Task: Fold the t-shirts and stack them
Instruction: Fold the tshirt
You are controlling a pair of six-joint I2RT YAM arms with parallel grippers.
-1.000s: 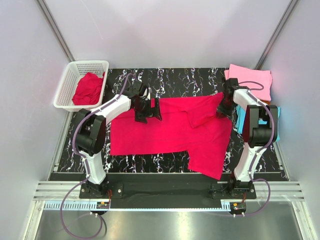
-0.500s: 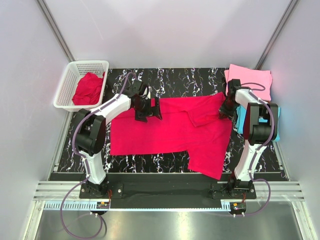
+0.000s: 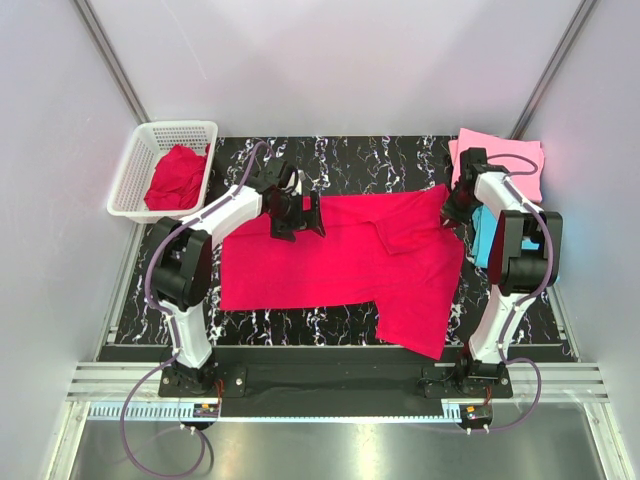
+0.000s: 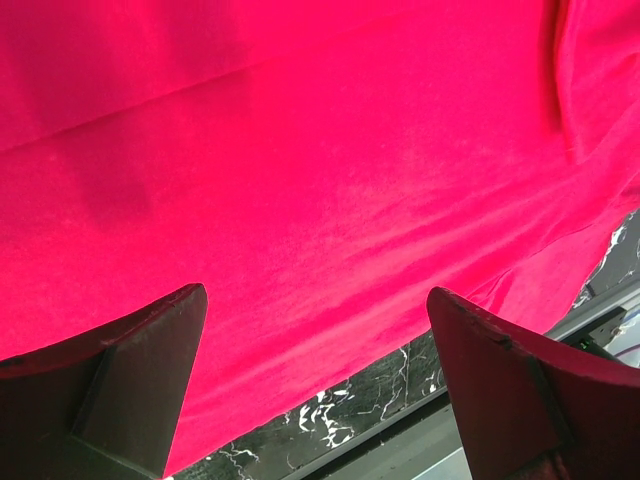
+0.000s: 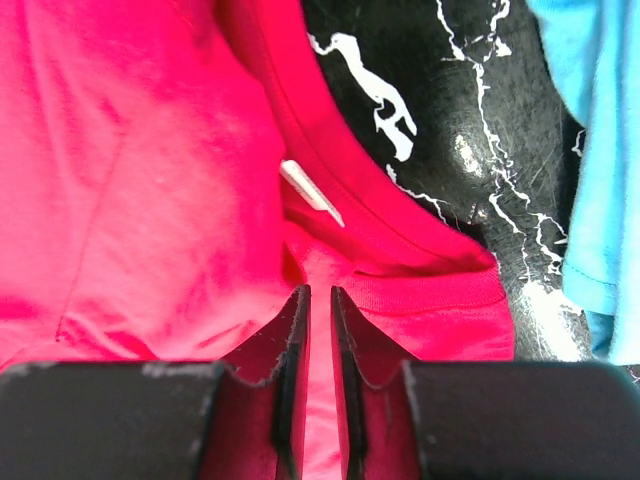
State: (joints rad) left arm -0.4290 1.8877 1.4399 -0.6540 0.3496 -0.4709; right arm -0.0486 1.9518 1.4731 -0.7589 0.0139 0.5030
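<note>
- Hovering just above the cloth, left fingers point(image 4: 140, 370) spread wide, gripping nothing, crimson fabric filling the gap between them.
- Nearly pressed together, right fingers point(image 5: 275, 350), only a thin slit between them, tips down at the collar; cannot tell whether any cloth is pinched there.
- Spread mostly flat on the black, white-veined marble-pattern desk point(image 3: 400, 160): crimson-red soft-cloth t-shirt point(image 3: 330, 260), smooth with faint creases, far-right part folded back on itself, small white label showing inside the ribbed collar.
- Long axis running left to right across the desk, hem toward the left arm, collar toward the right arm, one sleeve reaching toward the near edge.
- Crumpled in the white plastic mesh basket point(image 3: 135, 165) at the far-left corner: second crimson-red shirt point(image 3: 177, 180).
- Folded at the far-right corner: pink shirt point(image 3: 505, 160), with a turquoise-blue shirt point(image 5: 600, 150) near the collar.
</note>
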